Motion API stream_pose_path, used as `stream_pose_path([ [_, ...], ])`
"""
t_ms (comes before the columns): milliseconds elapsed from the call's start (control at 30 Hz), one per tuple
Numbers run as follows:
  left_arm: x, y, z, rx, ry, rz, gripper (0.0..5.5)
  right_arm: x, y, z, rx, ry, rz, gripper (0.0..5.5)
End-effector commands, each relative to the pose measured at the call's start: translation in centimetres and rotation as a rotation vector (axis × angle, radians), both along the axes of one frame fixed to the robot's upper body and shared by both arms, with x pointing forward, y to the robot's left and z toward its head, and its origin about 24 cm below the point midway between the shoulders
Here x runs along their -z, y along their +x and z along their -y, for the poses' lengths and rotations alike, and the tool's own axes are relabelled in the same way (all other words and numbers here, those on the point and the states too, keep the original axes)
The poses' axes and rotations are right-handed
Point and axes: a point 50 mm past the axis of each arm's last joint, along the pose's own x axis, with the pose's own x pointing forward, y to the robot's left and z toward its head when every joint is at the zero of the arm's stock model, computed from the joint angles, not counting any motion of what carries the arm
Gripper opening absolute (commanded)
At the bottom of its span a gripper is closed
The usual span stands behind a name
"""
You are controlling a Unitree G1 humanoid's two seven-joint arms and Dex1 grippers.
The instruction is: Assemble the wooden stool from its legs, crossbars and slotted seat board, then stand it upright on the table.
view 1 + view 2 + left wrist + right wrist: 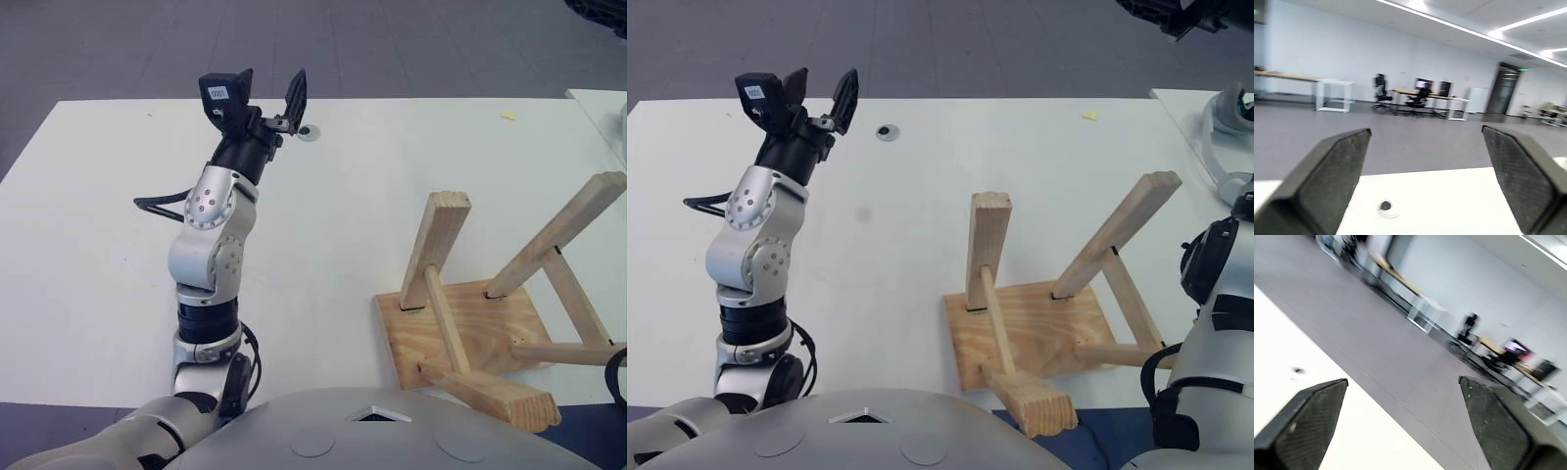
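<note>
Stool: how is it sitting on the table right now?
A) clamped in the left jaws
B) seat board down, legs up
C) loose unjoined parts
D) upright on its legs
B: the seat board lies flat on the table with the legs sticking up from it, and the left gripper is raised well apart from it, jaws open and empty.

Open office: desks, swivel chairs.
</note>
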Motion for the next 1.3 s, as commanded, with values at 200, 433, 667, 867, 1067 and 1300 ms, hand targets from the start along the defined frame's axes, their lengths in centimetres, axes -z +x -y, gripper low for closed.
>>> stream_pose_path([
  [200, -1.5, -1.5, -1.1, 0.361, -0.054, -0.002, 4.23, 1.5, -4.8, -2.4, -0.442, -0.026, -0.405, 4.23],
  [433, -4.0, -2.1, 2.5, 0.73, -0.108, 0.015, 4.23, -1.6, -2.5, -2.0, -0.432, 0.103, -0.453, 4.23],
  [667, -4.2, -2.4, 7.3, 0.954, 0.007, 0.002, 4.23, -5.7, 0.0, -6.5, -0.417, -0.153, -0.443, 4.23],
  [867, -4.2, -4.9, 9.5, 1.227, 0.004, -0.129, 4.23, -6.8, 1.0, -6.0, -0.259, -0.4, -0.434, 4.23],
  [1067, -2.2, -4.4, 9.7, 1.175, 0.103, -0.295, 4.23, -6.1, 1.2, -5.1, -0.243, -0.361, -0.441, 4.23],
  [1300, -0.7, -4.0, 10.3, 1.153, 0.175, -0.376, 4.23, -6.2, 1.3, -5.2, -0.256, -0.334, -0.422, 4.23],
])
